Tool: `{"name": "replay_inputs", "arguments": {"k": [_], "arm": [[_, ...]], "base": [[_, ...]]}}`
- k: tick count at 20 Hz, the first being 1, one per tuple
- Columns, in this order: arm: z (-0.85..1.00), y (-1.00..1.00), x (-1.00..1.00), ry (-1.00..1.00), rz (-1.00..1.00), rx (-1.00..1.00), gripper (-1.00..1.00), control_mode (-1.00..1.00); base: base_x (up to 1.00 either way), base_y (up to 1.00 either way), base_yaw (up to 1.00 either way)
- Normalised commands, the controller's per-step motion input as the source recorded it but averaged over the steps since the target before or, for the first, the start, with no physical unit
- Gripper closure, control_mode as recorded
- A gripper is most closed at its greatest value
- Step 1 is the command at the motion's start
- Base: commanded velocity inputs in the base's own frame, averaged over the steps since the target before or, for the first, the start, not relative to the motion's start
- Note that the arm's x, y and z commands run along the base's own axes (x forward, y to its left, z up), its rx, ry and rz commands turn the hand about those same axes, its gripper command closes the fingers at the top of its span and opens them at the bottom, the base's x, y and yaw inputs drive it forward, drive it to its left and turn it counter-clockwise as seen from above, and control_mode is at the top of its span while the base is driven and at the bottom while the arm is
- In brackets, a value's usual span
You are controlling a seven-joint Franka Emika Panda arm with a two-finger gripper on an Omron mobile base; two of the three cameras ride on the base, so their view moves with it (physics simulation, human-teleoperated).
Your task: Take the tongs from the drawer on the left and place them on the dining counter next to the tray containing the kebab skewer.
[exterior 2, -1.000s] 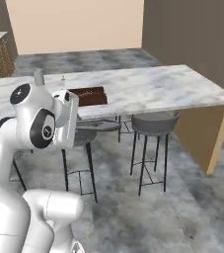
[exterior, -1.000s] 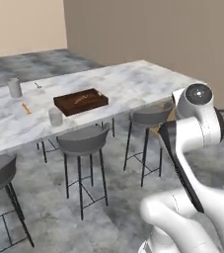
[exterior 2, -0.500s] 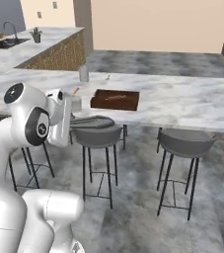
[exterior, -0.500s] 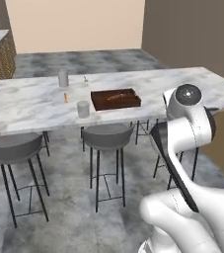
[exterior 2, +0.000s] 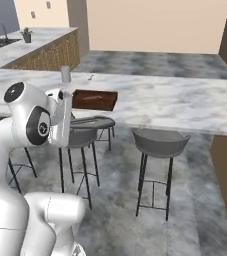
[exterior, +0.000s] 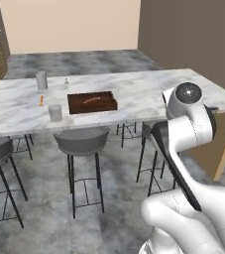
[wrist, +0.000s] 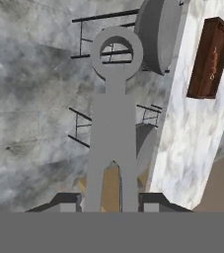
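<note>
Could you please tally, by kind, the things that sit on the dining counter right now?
grey cups: 2
tray: 1
kebab skewer, lying in the tray: 1
orange stick: 1
small grey item, too small to identify: 1
Total on the dining counter: 6

Grey-seated black-legged stools [exterior: 81, 141] stand on a mottled grey floor [exterior 2: 135, 62], with beige walls [exterior: 69, 22] and a brown wall [exterior: 193, 34] behind.
</note>
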Motion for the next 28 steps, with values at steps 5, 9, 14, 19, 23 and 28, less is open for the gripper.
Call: {"name": "replay_inputs", "arguments": {"k": [5,9,14,19,23,28], "arm": [[0.00,0.00,0.00,0.00,0.00,0.00,1.00,1.00],[0.00,0.00,0.00,0.00,0.00,0.00,1.00,1.00],[0.00,0.00,0.00,0.00,0.00,0.00,1.00,1.00],[0.00,0.00,0.00,0.00,0.00,0.00,1.00,1.00],[0.00,0.00,0.00,0.00,0.00,0.00,1.00,1.00],[0.00,0.00,0.00,0.00,0.00,0.00,1.00,1.00]], "base": [[0.60,-0.07,0.00],[0.64,-0.07,0.04],[0.59,-0.25,0.08],[0.55,-0.36,0.11],[0.40,-0.52,0.11],[0.39,-0.54,0.10]]}}
